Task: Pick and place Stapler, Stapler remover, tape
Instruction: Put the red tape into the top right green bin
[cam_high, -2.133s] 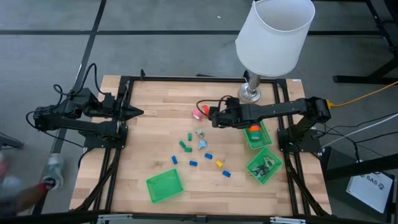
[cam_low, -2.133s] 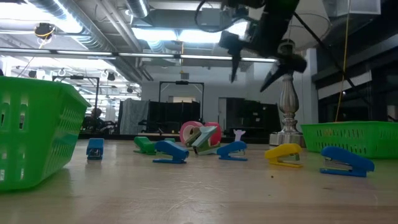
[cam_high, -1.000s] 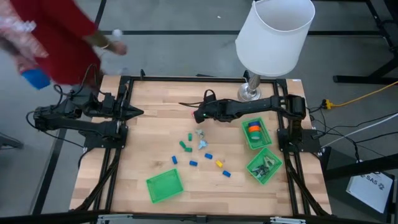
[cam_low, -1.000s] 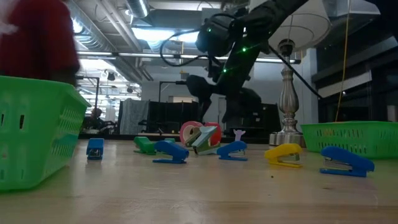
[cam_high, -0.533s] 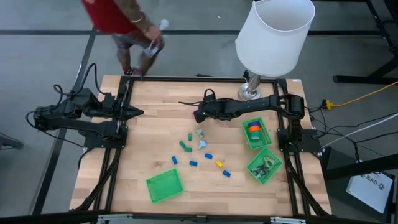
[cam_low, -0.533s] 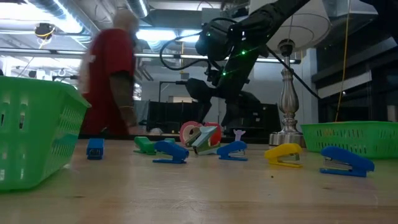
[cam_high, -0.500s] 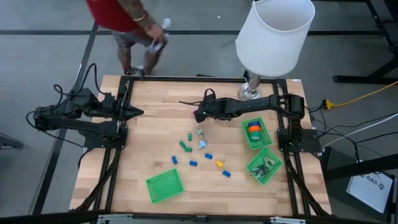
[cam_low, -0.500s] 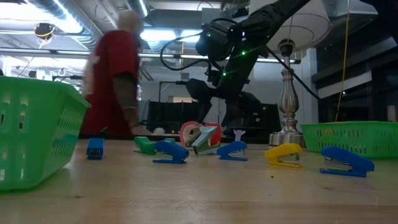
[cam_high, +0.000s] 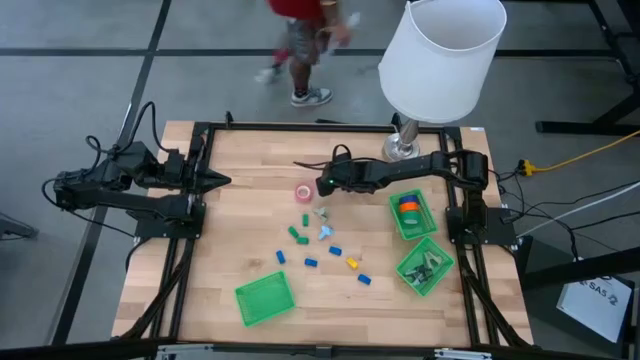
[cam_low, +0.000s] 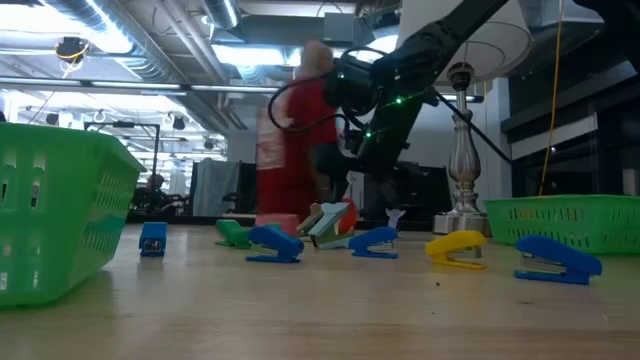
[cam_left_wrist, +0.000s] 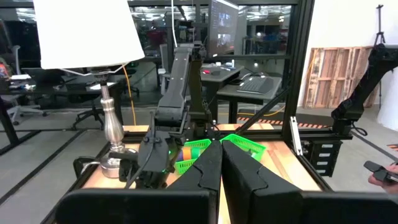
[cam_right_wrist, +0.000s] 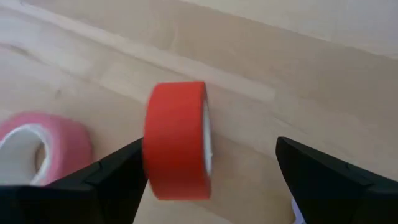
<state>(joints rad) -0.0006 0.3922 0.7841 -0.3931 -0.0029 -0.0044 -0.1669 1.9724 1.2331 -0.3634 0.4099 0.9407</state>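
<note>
Since half a second ago the right gripper (cam_high: 322, 186) has drawn slightly back toward the lamp side, uncovering a pink ring-shaped roll of tape (cam_high: 303, 192) lying flat on the light wooden table (cam_high: 240, 240), and the person in a red top (cam_high: 298, 20) has walked along the far edge. The right gripper's fingers are spread wide with a red roll of tape (cam_right_wrist: 178, 140) standing on edge between them, touching one finger (cam_right_wrist: 106, 177) and apart from the other. More orange and blue rolls lie in a green plastic basket (cam_high: 412, 215). Small blue, green and yellow staplers (cam_low: 273, 243) are scattered mid-table. The left gripper (cam_high: 222, 181), fingers pressed together, rests at the table's left edge.
</note>
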